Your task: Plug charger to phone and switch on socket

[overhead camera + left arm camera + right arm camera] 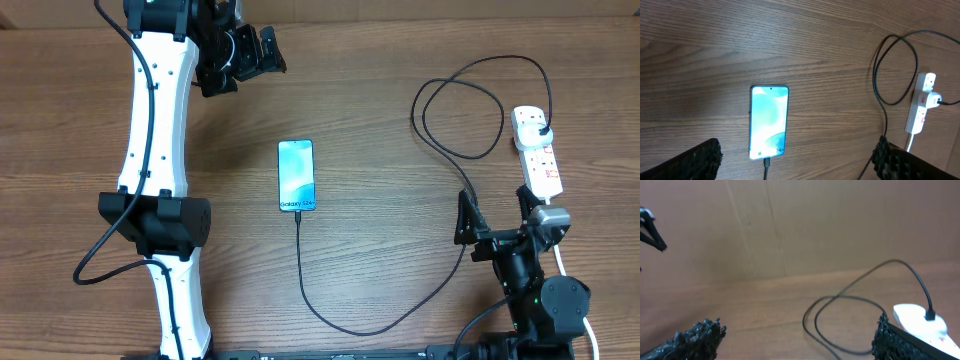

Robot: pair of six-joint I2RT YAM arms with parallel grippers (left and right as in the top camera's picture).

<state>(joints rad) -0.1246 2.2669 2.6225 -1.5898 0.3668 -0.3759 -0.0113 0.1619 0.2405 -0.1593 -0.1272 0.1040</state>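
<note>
The socket lies on the surface with its long axis running away from the robot, slightly slanted. The charger has its plug seated at the socket's far end. The right hand hovers just left of the socket's near end, fingers spread wide and holding nothing. The phone lies well to the socket's left, and the cable's tip meets its near edge, so that joint looks made. The left hand, also spread and empty, hangs farther left of the socket than the phone and toward the far side. The right arm is by far the nearer. What seems left is a short reach rightward and slightly forward to the red switches.
</note>
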